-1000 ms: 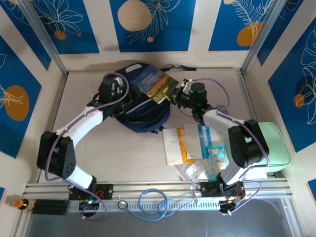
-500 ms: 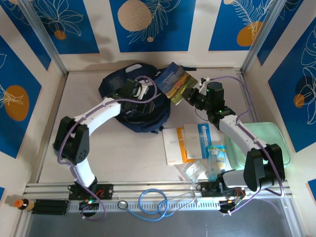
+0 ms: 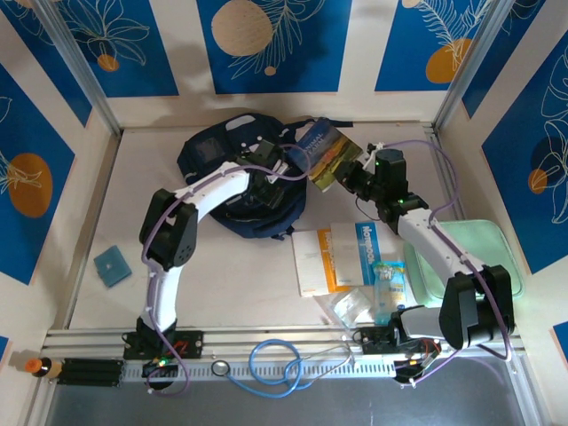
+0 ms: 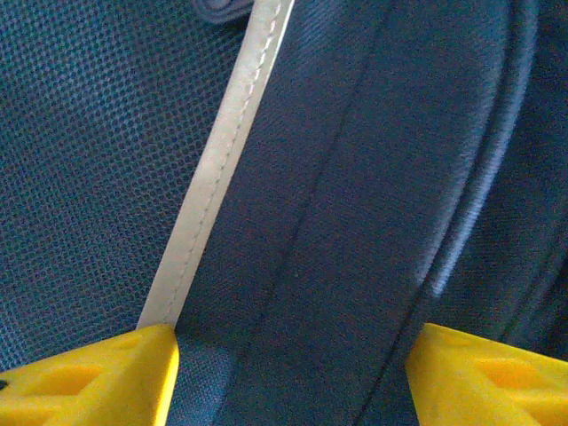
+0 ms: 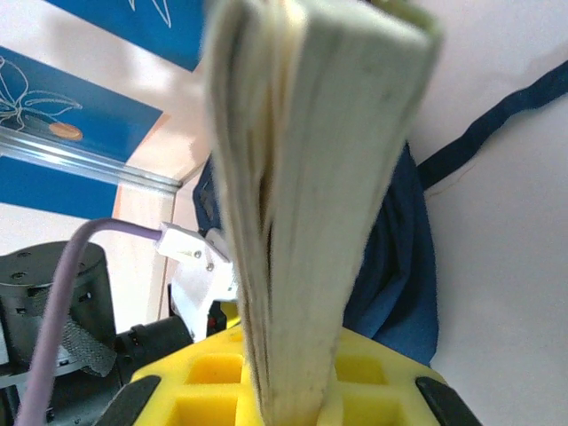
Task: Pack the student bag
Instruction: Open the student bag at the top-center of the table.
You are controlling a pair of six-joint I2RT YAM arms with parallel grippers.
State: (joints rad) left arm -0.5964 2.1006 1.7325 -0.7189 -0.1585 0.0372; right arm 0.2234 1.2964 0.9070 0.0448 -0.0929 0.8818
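Note:
The student bag (image 3: 222,151), dark navy, lies at the back middle of the table. My left gripper (image 3: 275,167) is pressed down on its right half. In the left wrist view its yellow fingers (image 4: 106,377) stand apart, open, with navy bag fabric (image 4: 355,177) and a pale stripe (image 4: 222,151) running between them. My right gripper (image 3: 348,174) is shut on a thick book (image 3: 325,153), held tilted in the air just right of the bag. The right wrist view looks along the book's page edge (image 5: 311,177), clamped in the right gripper (image 5: 293,395), with the bag (image 5: 399,266) behind.
Flat booklets (image 3: 342,256) and a clear plastic packet (image 3: 355,306) lie on the table right of centre. A mint green case (image 3: 484,253) sits at the right edge. A small blue square (image 3: 113,264) lies at the left. Cables (image 3: 275,364) run along the front rail.
The left arm swung right across the bag and its jaws narrowed. The right gripper carried the book off the bag to the right. The small blue square came into sight.

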